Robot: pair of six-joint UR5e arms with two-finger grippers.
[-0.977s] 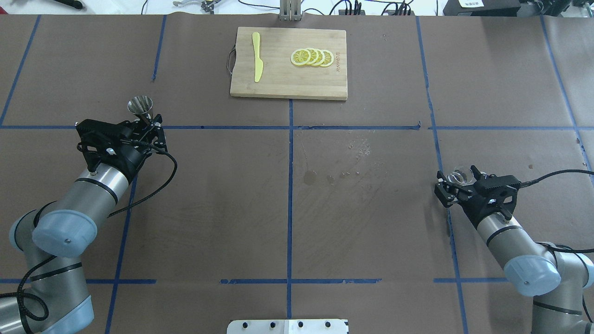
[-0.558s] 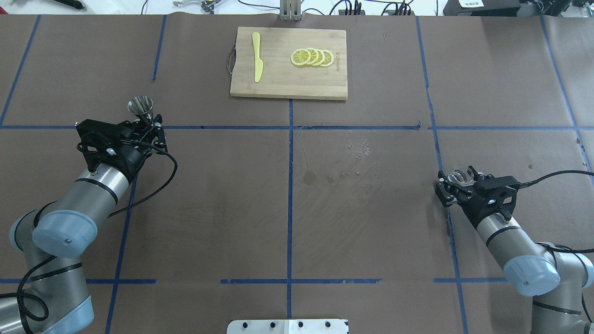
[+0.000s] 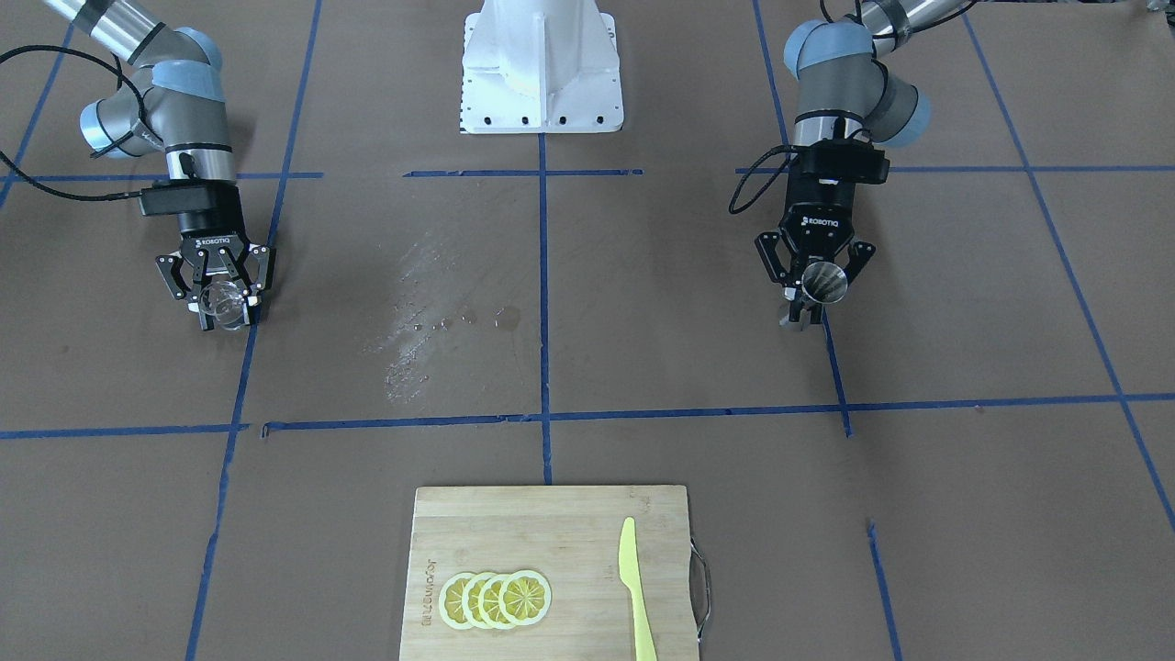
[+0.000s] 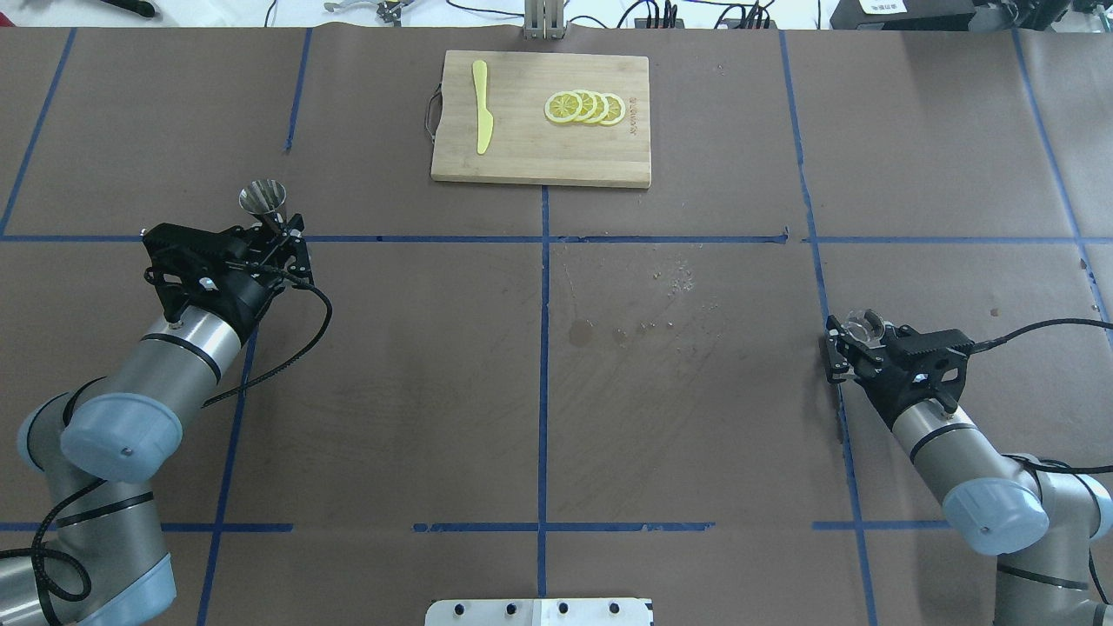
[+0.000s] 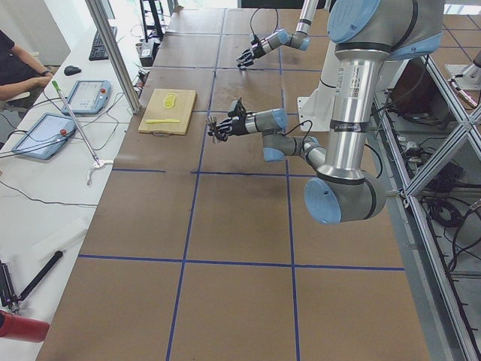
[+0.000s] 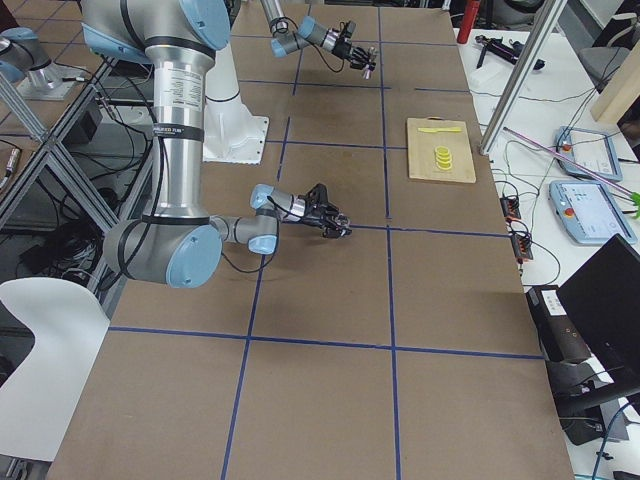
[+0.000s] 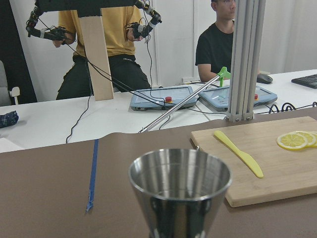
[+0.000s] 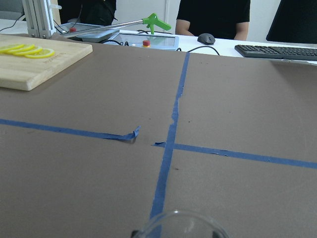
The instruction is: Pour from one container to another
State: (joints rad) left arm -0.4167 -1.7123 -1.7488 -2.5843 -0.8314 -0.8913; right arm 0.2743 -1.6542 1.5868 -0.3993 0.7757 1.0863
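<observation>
The small steel jigger (image 4: 263, 198) stands upright in my left gripper (image 4: 280, 228), whose fingers are shut on its narrow waist, just left of a blue tape cross. Its open mouth (image 7: 181, 178) fills the low centre of the left wrist view. In the front view the jigger (image 3: 823, 282) shows at right. The clear glass cup (image 4: 865, 323) sits between the fingers of my right gripper (image 4: 856, 337), which is shut on it low over the table at far right. Only the cup's rim (image 8: 178, 225) shows in the right wrist view. The front view has that cup (image 3: 225, 310) at left.
A wooden cutting board (image 4: 539, 156) at the far middle carries a yellow knife (image 4: 481, 106) and lemon slices (image 4: 584, 107). Wet spots (image 4: 581, 330) mark the brown mat between the arms. People sit and stand behind the table's far side (image 7: 218, 44).
My right gripper has closed on the glass cup. The left arm and jigger have not moved.
</observation>
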